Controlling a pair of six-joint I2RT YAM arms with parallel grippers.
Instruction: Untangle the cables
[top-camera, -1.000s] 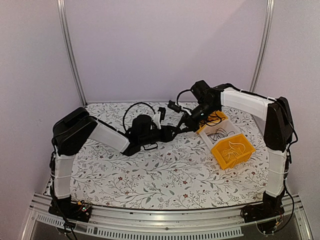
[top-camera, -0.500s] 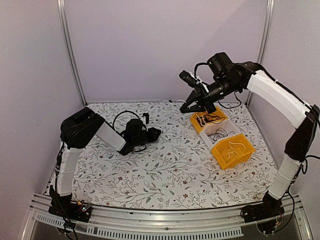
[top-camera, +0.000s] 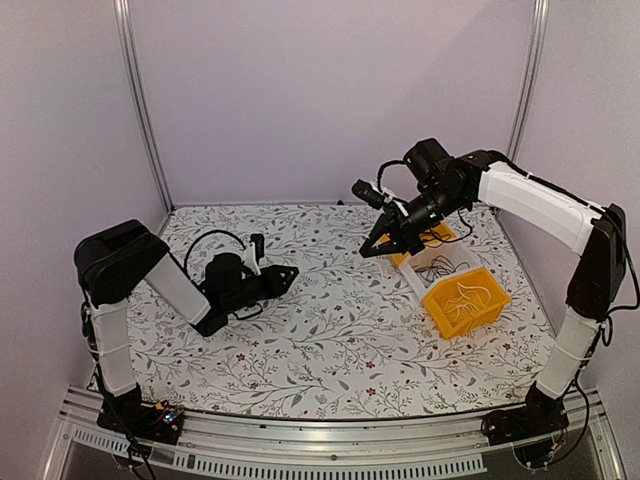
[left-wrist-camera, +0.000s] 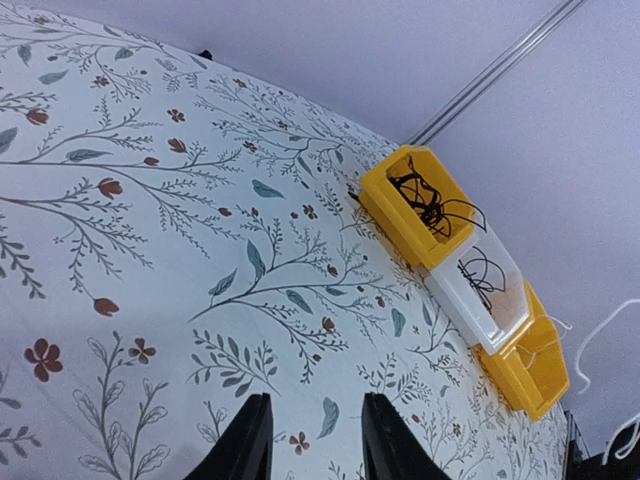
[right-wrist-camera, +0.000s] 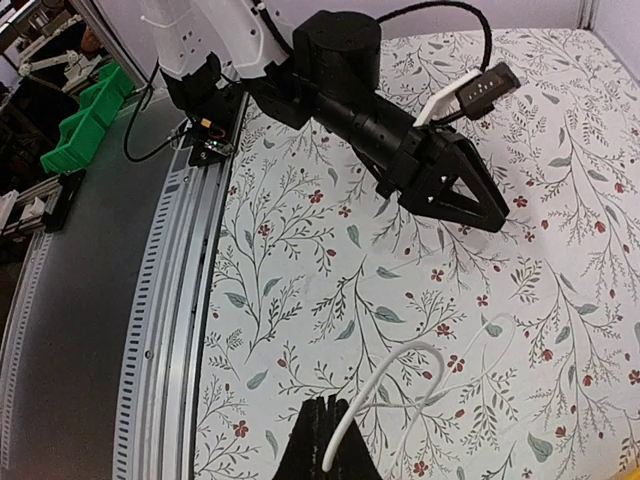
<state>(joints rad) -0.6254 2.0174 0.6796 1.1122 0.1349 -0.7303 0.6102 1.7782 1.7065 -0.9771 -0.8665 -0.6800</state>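
My right fingers (right-wrist-camera: 318, 446) pinch one white cable (right-wrist-camera: 412, 348) above the tabletop (top-camera: 330, 345), just left of the bins (top-camera: 470, 305) holding the black cables (left-wrist-camera: 425, 200), while my left fingers (left-wrist-camera: 246, 440) are spread and empty at the left; I judge this is mid-separation, next needing a clear spot to lay it down.

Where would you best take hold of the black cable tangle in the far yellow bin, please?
Grip the black tangle at the loops rising above the rim of the far yellow bin, coming down from above. The bin's walls block the sides, and those raised loops probably let fingers close across a few strands.
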